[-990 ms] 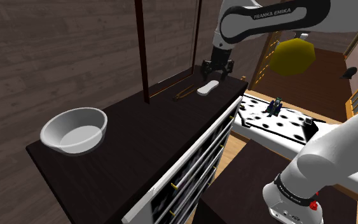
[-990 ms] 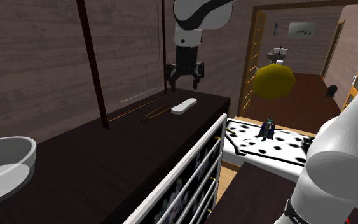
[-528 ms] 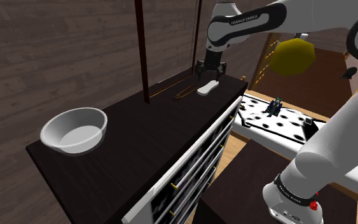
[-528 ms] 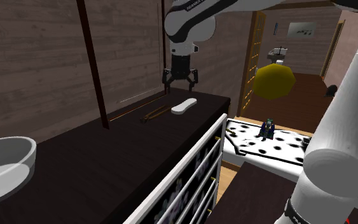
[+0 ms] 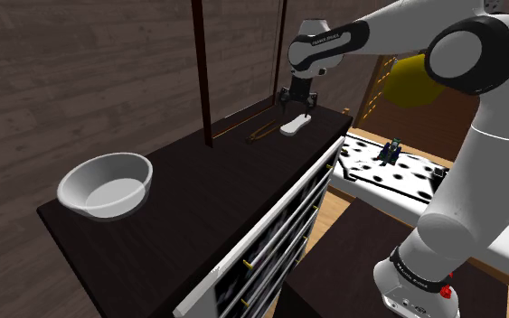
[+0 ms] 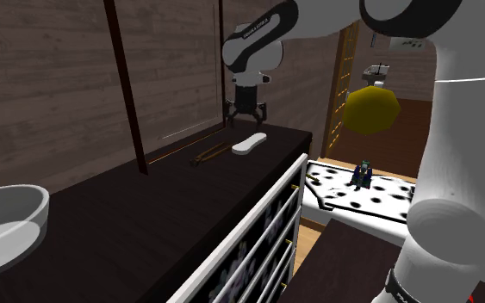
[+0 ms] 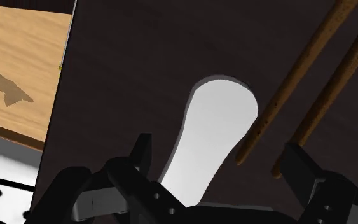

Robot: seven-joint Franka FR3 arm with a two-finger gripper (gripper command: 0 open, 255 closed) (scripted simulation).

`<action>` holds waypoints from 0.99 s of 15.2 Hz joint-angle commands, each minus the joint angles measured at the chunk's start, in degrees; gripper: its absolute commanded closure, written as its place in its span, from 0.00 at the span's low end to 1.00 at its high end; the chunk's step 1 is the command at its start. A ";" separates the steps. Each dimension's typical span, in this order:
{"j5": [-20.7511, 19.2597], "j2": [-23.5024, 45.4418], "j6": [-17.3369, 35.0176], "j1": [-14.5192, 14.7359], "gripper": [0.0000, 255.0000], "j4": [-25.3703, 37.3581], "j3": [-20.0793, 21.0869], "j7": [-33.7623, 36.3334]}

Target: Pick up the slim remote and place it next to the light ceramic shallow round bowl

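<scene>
The slim white remote (image 5: 295, 126) (image 6: 249, 143) lies near the far end of the dark dresser top (image 5: 207, 190). My gripper (image 5: 297, 102) (image 6: 245, 119) hangs just above it, fingers pointing down and open, holding nothing. In the wrist view the remote (image 7: 212, 130) lies lengthwise between the two spread fingers (image 7: 142, 153) of the gripper (image 7: 219, 162), untouched. The light shallow round bowl (image 5: 106, 185) (image 6: 3, 225) sits at the dresser's near end, far from the remote.
Two thin brown sticks (image 5: 261, 133) (image 6: 208, 155) (image 7: 308, 70) lie beside the remote, toward the wall. Dark upright posts (image 5: 202, 72) stand along the back edge. The drawers are closed at the front. A spotted bed (image 5: 397, 172) lies beyond.
The gripper has swung toward the shoulder view's left and come lower, now right above the remote. It stayed open. Remote and bowl have not moved.
</scene>
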 commanded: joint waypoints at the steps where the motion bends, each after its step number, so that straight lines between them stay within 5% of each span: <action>1: 0.66 3.58 -0.12 -0.89 0.00 3.37 -1.04 2.84; 6: 2.47 10.44 -0.42 -2.94 0.00 9.71 -3.24 8.33; 15: 2.82 12.55 4.52 -2.95 0.00 6.87 -3.07 8.10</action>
